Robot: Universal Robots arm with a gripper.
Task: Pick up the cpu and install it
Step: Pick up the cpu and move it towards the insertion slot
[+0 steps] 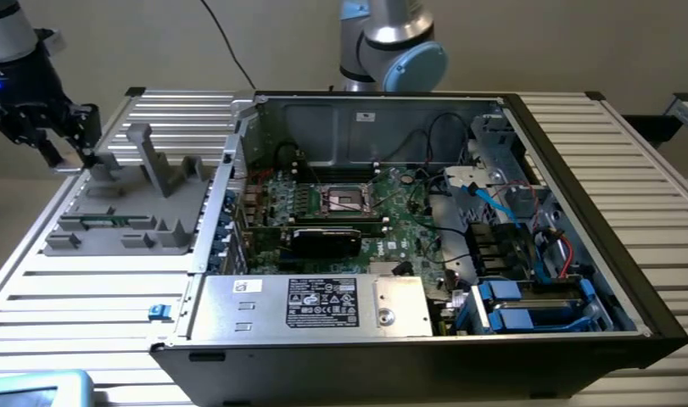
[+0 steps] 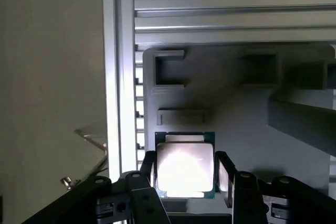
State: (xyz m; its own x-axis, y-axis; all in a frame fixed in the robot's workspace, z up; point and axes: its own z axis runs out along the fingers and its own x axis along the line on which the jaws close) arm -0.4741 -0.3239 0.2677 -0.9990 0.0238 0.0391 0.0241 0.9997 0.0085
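Listing the items as we find them.

Gripper [image 1: 72,157]: hangs over the back corner of the grey tray [image 1: 134,203] on the exterior view's left, outside the case [image 1: 434,373].

Fingers [image 2: 149,169]: set at a wide span, one against each of two opposite edges of the cpu [image 2: 185,165]. We see no gap on either side in the wrist view and judge the chip clamped.

Cpu: between the fingers, its silver top facing the wrist camera under a bright glare, with green rim showing at the corners. It sits over the tray floor, just beside a shallow slot. We judge that it is clear of the tray.

Socket [image 1: 349,200]: on the motherboard [image 1: 406,225] in mid-case, well apart from the gripper. The tray's uprights [image 1: 151,161] and a case wall stand between the two.

Counter [image 1: 83,305]: slatted aluminium, carrying both tray and case.

Step in hand, as we judge it: the pick-up, at the lift. The cpu is far from the socket, so the install is not yet begun.

Next move, in our judgement, calls for:
- a firm, level hold so the chip neither tilts nor slips;
- clearance over the uprights and the case wall;
- square alignment with the socket.
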